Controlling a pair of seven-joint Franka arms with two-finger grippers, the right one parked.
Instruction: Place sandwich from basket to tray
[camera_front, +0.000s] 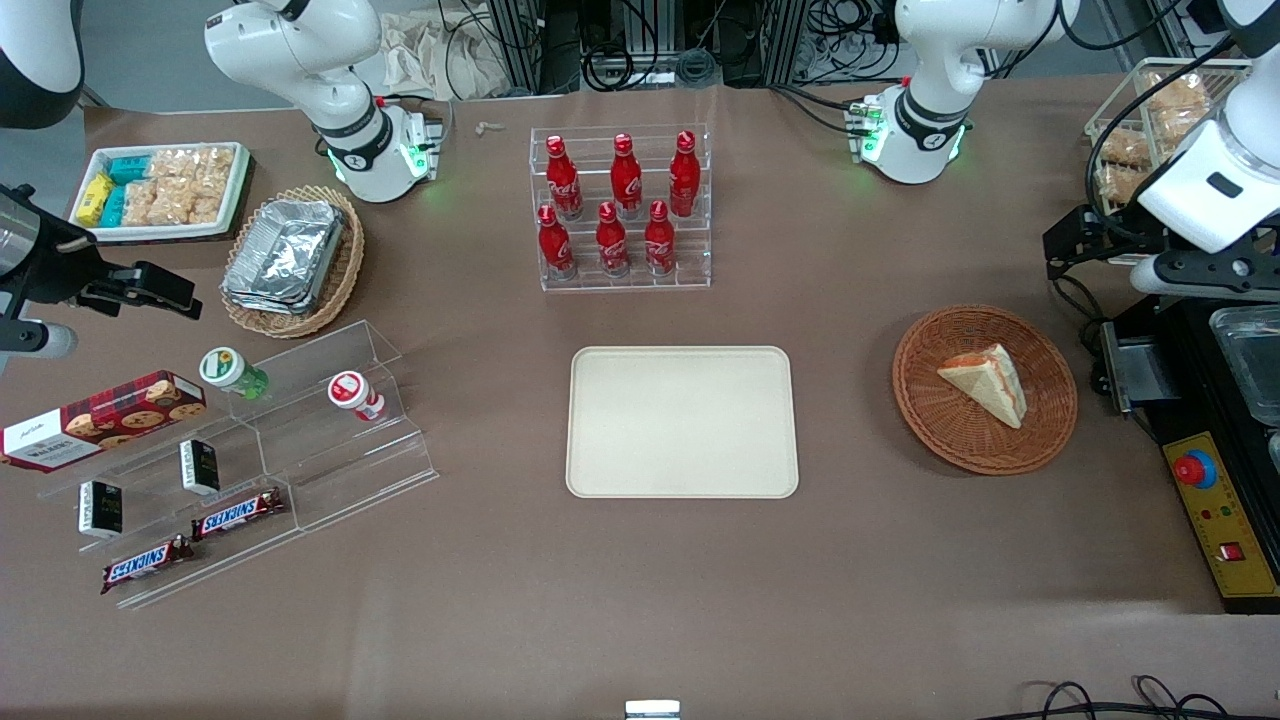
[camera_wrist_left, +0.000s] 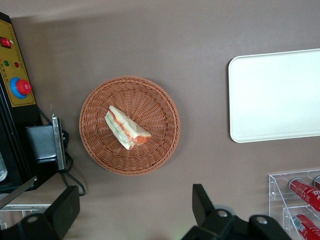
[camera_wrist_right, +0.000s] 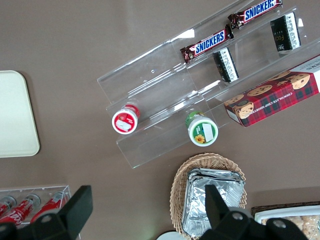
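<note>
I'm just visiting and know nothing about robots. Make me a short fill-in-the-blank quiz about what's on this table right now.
1. The sandwich lies in the round wicker ____.
2. The cream tray holds ____.
3. The clear rack farther from the camera than the tray holds ____ red bottles.
4. The working arm's hand is open and holds ____.

Missing words: basket; nothing; six; nothing

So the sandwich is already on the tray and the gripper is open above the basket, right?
Not quite: the sandwich lies in the basket, as the front view shows; the tray holds nothing. The gripper is indeed open, but not above the basket.
</note>
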